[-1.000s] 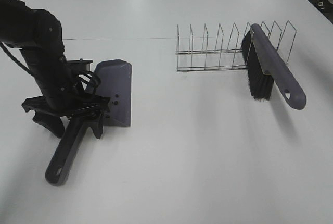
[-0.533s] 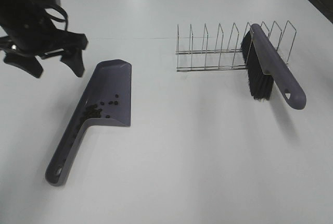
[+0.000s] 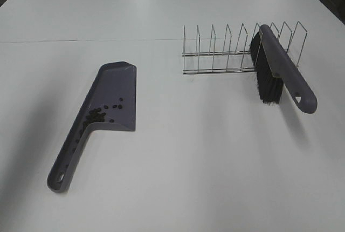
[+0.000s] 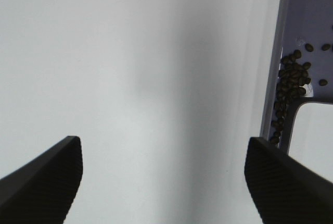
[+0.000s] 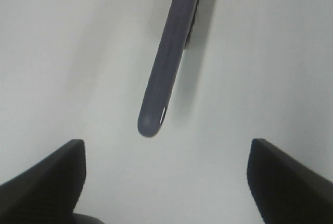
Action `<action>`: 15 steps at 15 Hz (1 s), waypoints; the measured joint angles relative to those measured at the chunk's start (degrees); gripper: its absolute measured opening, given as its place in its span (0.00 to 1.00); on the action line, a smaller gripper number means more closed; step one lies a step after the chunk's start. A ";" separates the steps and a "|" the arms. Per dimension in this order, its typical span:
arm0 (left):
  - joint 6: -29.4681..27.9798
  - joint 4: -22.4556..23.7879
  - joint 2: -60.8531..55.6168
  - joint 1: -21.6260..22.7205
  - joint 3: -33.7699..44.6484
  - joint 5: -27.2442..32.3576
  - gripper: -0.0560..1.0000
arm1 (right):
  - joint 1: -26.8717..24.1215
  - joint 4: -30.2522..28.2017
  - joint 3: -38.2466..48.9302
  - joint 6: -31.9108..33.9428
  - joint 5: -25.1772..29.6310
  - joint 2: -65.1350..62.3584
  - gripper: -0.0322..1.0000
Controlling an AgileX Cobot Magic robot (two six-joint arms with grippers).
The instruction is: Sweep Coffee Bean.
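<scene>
Left gripper [image 4: 163, 179]: jaws spread wide with nothing between them, only bare table below; out of sight in the high view.
Left fingertips [image 4: 47, 174]: two dark ribbed pads, well apart, touching nothing.
Right gripper [image 5: 165, 177]: jaws spread wide, holding nothing, hanging over bare table near the brush's handle end; also out of sight in the high view.
Coffee bean [image 3: 98, 115]: a small dark cluster inside the dustpan, bunched in the near corner where the blade narrows into the handle, with a few loose beans just right of the heap; the left wrist view shows the same pile [image 4: 292, 78] against the pan's wall.
Dustpan [image 3: 116, 89]: grey-purple, flat on the table, left of centre, blade far, handle running toward the near left.
Brush [image 3: 285, 70]: grey-purple handle, black bristles, leaning in the right end of the rack, handle end pointing near right.
Rack [image 3: 226, 54]: wire, with upright dividers, standing right of centre, far side.
Table [image 3: 205, 167]: white, plain.
</scene>
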 joint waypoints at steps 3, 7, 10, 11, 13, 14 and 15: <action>0.00 -0.57 -12.26 0.00 11.23 -1.38 0.79 | 0.00 0.00 14.67 0.00 -4.35 -11.63 0.75; -0.69 -0.63 -24.35 0.00 24.41 -3.27 0.79 | 0.00 0.00 27.85 0.00 -6.25 -21.72 0.75; -0.74 -0.63 -37.47 0.00 35.64 -3.44 0.79 | 0.00 0.00 40.51 0.00 -7.10 -32.43 0.75; -0.86 -0.63 -38.67 0.00 36.38 -3.44 0.79 | 0.00 0.00 41.88 0.00 -7.10 -34.03 0.75; -0.92 -0.63 -44.40 0.00 39.48 -3.38 0.79 | 0.00 0.34 46.24 0.00 -6.88 -40.22 0.75; -0.92 -0.63 -47.15 0.00 40.97 -3.78 0.79 | 0.00 0.57 47.73 0.00 -6.13 -43.43 0.75; -0.92 -0.63 -50.36 0.00 42.74 -4.81 0.79 | 0.00 0.63 47.84 0.00 -5.96 -47.27 0.75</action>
